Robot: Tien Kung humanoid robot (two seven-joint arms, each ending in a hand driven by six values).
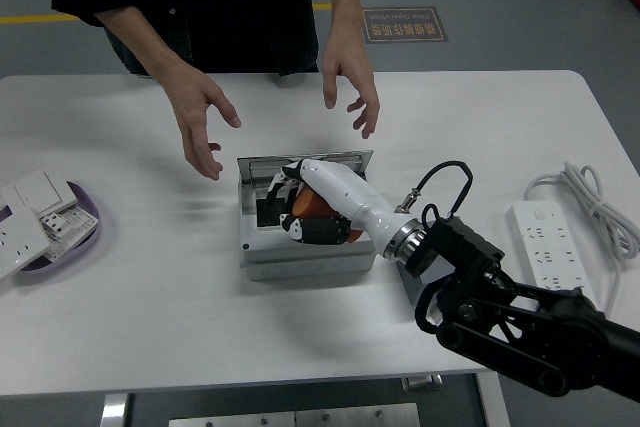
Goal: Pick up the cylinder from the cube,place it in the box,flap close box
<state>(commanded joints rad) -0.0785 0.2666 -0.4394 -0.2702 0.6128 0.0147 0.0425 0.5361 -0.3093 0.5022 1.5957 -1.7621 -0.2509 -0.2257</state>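
The right robot hand (300, 209) grips the orange cylinder (312, 205), holding it directly over the open box (308, 247) near the desk (150, 297) centre. The opening lies straight below, so lowering suffices.

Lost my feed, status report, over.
Right robot hand shut on orange cylinder, over open box. Left arm out of view. Person's hands hover empty beyond the box.
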